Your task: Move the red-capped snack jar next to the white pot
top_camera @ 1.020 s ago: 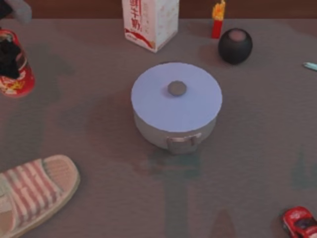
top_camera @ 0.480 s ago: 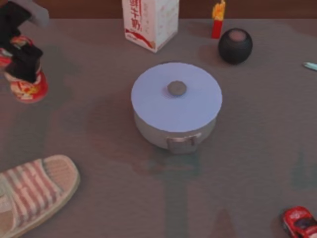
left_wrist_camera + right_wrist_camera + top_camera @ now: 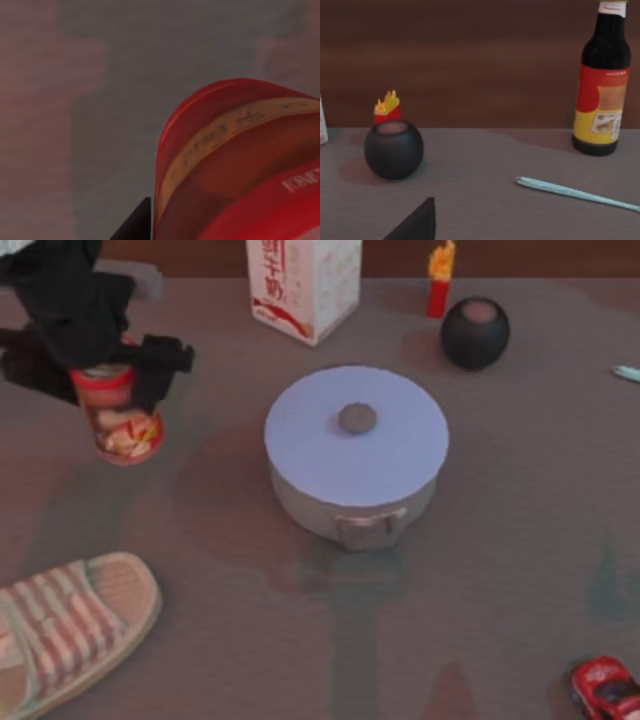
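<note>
The red-capped snack jar (image 3: pixel 125 430) hangs tilted above the table, left of the white pot (image 3: pixel 355 440) and well apart from it. My left gripper (image 3: pixel 105 380) is shut on the jar's upper part, its black body hiding the lid from above. The jar's red-and-cream label (image 3: pixel 240 165) fills the lower right of the left wrist view, with one dark fingertip (image 3: pixel 135 227) beside it. The pot stands at the table's middle, its flat lid on and its handle facing the front. The right arm is outside the top view; only one of its dark fingertips (image 3: pixel 415 225) shows in the right wrist view.
A milk carton (image 3: pixel 305 285), a red box of yellow toy fries and a black round speaker (image 3: pixel 475 332) stand behind the pot. A striped slipper (image 3: pixel 70 625) lies front left, a red toy car (image 3: pixel 605 685) front right. A pale blue stick (image 3: pixel 575 193) and a sauce bottle (image 3: pixel 602 85) are at the far right.
My left gripper has carried the jar from the table's far left edge rightward toward the pot, and the jar now hangs more tilted. The pot has not moved.
</note>
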Robot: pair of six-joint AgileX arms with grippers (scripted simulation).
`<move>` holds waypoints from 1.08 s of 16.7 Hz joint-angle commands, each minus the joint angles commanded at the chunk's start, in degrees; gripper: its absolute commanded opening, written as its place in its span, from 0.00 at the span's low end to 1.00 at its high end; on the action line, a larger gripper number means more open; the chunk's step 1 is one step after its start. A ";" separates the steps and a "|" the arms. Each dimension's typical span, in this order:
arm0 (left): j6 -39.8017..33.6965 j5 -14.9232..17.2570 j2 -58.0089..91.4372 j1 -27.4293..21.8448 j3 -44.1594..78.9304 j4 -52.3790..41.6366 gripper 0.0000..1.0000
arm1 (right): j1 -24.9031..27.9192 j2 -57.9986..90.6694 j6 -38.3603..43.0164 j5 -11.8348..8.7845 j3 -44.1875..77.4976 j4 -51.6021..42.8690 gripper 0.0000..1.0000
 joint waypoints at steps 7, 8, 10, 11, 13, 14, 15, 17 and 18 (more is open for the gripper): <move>-16.68 -3.59 -1.44 -5.62 -5.53 4.90 0.00 | 0.00 0.00 0.00 0.00 0.00 0.00 1.00; -16.72 -3.60 -1.45 -5.63 -5.54 4.91 0.00 | 0.00 0.00 0.00 0.00 0.00 0.00 1.00; -16.72 -3.60 -1.45 -5.63 -5.54 4.91 0.00 | 0.00 0.00 0.00 0.00 0.00 0.00 1.00; -16.55 -3.50 -1.20 -5.34 -5.40 4.79 0.00 | 0.00 0.00 0.00 0.00 0.00 0.00 1.00; -16.49 -3.51 -0.89 -5.32 -6.05 5.81 0.00 | 0.00 0.00 0.00 0.00 0.00 0.00 1.00; -16.36 -3.49 -0.45 -5.38 -6.85 7.20 0.00 | 0.00 0.00 0.00 0.00 0.00 0.00 1.00; -16.26 -3.48 0.14 -5.40 -7.83 8.99 0.00 | 0.00 0.00 0.00 0.00 0.00 0.00 1.00; -16.22 -3.47 1.50 -5.29 -9.91 12.66 0.00 | 0.00 0.00 0.00 0.00 0.00 0.00 1.00; -16.23 -3.48 2.08 -5.23 -10.73 13.91 0.00 | 0.00 0.00 0.00 0.00 0.00 0.00 1.00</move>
